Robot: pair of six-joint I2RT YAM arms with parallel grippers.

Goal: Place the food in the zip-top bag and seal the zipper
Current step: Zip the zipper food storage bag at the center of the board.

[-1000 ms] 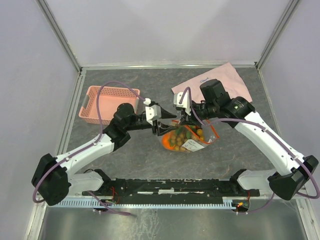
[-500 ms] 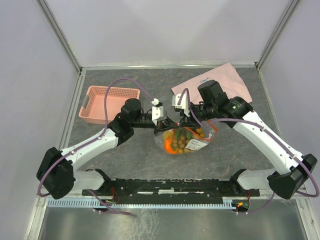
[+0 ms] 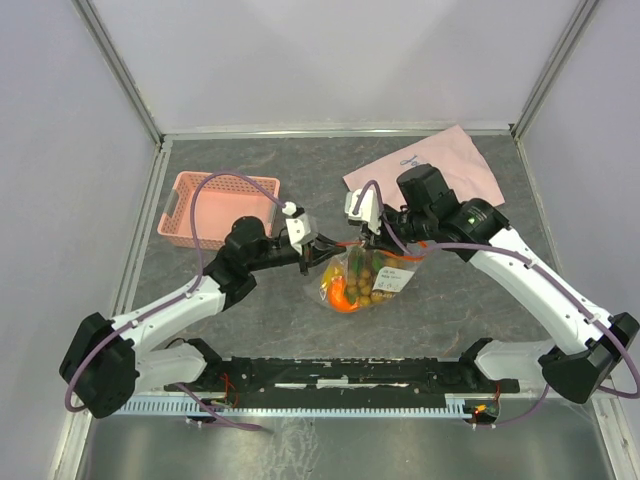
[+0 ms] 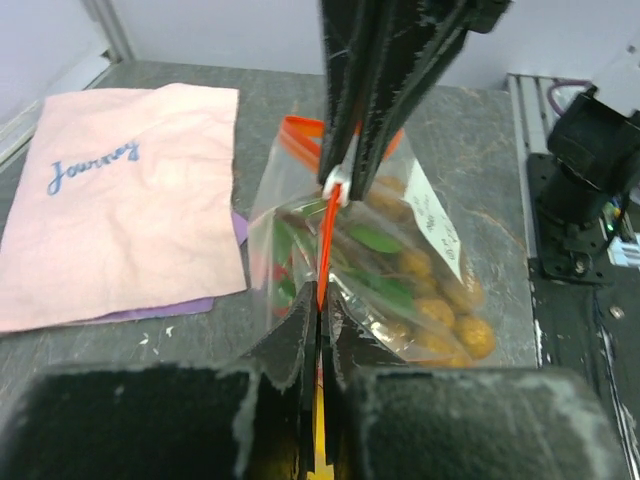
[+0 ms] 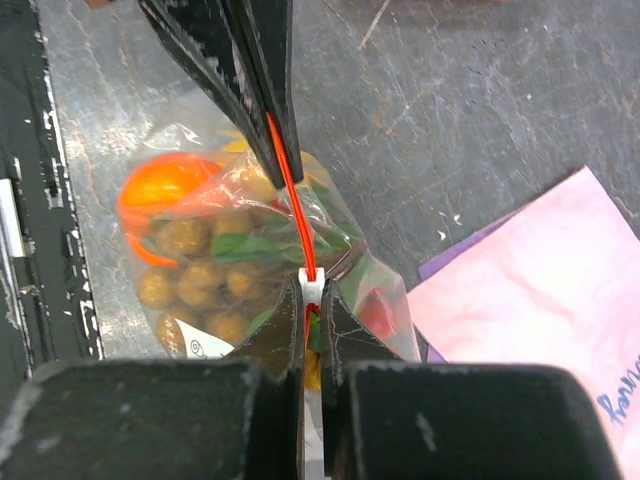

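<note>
Nearest us, the bag [image 3: 365, 278] sits mid-bench [image 3: 270, 315] between the two arms. The food [image 3: 352, 290] is bunched in its lower end, and we cannot tell whether the bag rests on the bench or hangs. Above it the zipper [image 4: 324, 240] runs taut from one arm to the other. The left jaws are pinched tight on one end of it. The right jaws are pinched at the white slider [image 5: 312, 284] further along. Farther back stand the basket [image 3: 215, 208] and the cloth [image 3: 450, 160], both well apart from the work.

We judge sealing to be the step in hand. The weak spot is the left hold, which is thin and on slick plastic. A pull along the strip could drag it free and let the bag sag. The slider could also catch on crinkled film or a leaf near the mouth, and a harder pull might then tear the bag or leave a gap.
</note>
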